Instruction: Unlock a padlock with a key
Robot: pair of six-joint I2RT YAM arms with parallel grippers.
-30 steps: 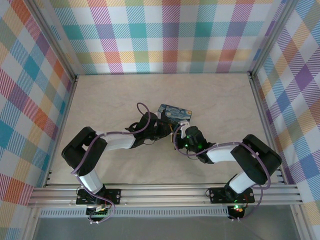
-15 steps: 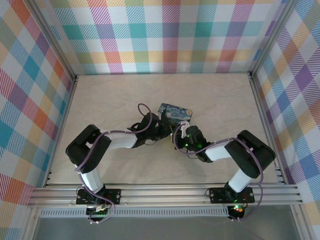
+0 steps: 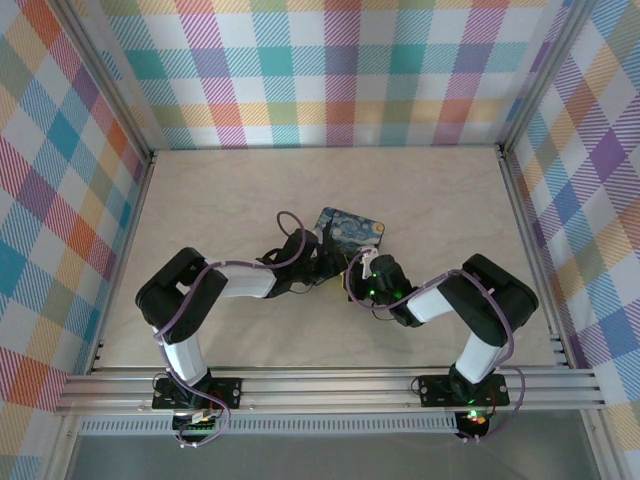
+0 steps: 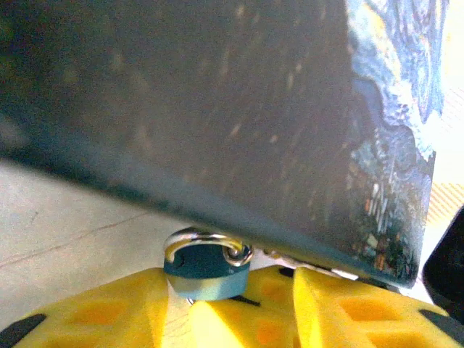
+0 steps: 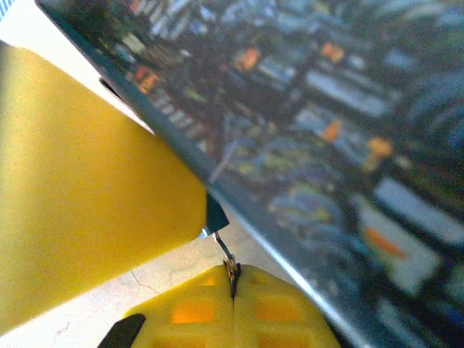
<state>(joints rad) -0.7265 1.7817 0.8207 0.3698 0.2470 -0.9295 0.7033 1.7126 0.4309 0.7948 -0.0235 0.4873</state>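
Yellow pads of the right gripper (image 5: 233, 290): at the bottom centre of the right wrist view we see them pressed flat together, clenched on the key (image 5: 225, 251).
Key blade: a dark sliver rises from the seam and leans up-left, ending just under the padlock (image 5: 215, 215). We cannot tell whether it has entered the keyway.
Hold of the left gripper (image 4: 208, 301): low in the left wrist view its yellow fingers stand open around the blue body, not grasping the padlock, with the shackle (image 4: 206, 243) upward and both legs seated.
Painted tin (image 4: 217, 109): it looms just behind the padlock, its lower edge nearly on the shackle.
Overhead: both grippers meet at mid-frame, just below the tin.
Step in hand: we judge it to be seating the key in the keyway.
Doing it well: we should line the blade up with the slot, push lightly along its own axis, hold the padlock rigid, and turn only once the key is fully seated. A sideways push could bend the sliver or slip it in the pads.
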